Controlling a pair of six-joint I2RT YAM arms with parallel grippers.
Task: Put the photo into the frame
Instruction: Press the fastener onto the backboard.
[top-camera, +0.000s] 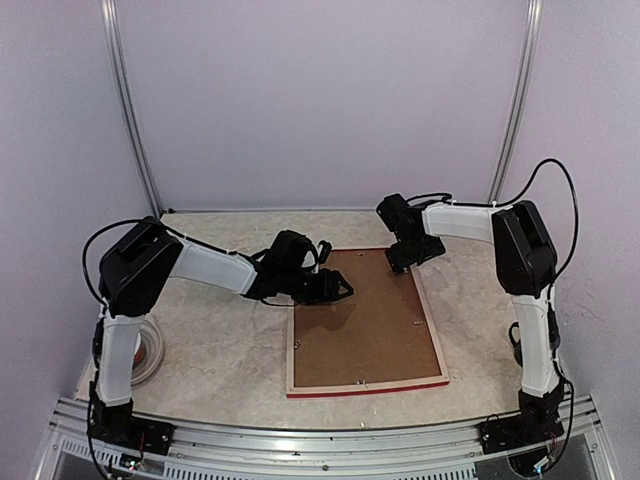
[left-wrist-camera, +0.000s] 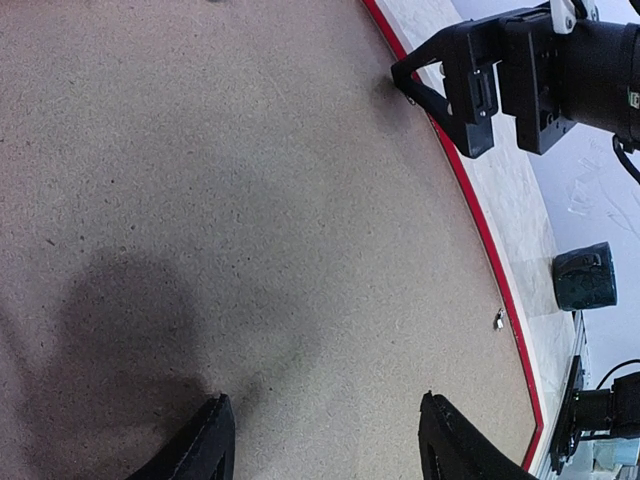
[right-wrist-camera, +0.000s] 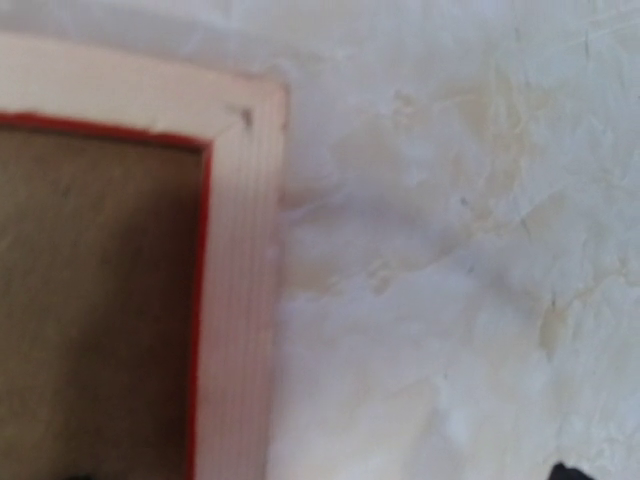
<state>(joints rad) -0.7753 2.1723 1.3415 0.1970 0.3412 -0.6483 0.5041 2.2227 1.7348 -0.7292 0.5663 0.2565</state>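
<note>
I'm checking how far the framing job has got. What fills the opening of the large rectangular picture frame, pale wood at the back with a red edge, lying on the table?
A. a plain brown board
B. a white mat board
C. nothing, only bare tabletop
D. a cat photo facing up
A: the top view and the left wrist view both show a plain brown board lying inside the pale wood frame, covering its whole opening.
</note>
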